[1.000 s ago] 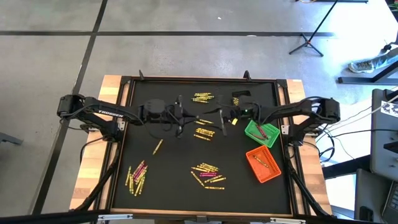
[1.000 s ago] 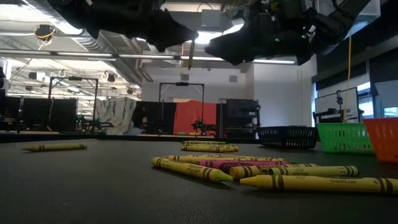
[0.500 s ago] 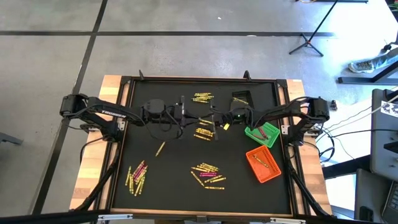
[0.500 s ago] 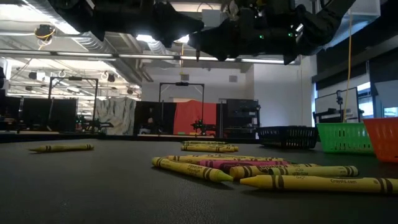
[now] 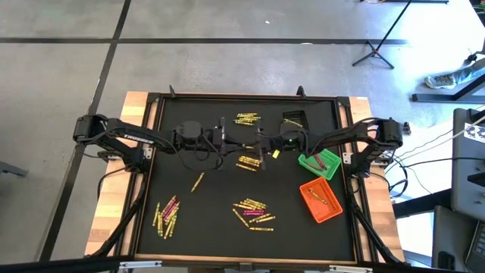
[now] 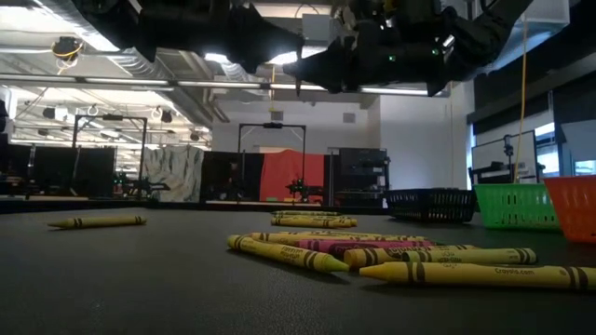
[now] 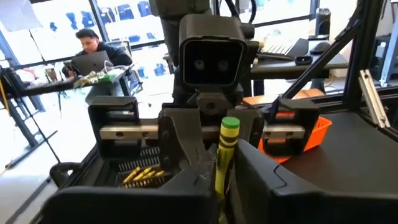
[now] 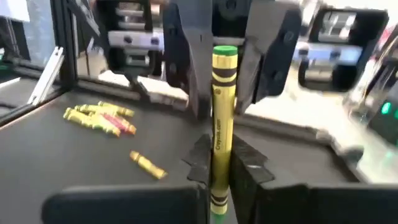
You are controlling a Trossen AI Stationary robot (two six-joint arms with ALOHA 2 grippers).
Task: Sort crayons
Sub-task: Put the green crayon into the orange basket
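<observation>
Right gripper [image 8: 219,165] jaws clamped on yellow crayon [image 8: 221,118]; left gripper [image 7: 219,163] jaws loosely around it.

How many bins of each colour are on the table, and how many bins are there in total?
Black bin: 1
Green bin: 1
Orange bin: 1
Total: 3

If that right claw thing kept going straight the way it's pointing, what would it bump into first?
Most likely the left gripper. The right gripper points across the table straight at it, and both grippers meet at the same upright yellow-green crayon above the mat. The right jaws are shut on that crayon; nothing else shows between them, though depth is unclear.
</observation>
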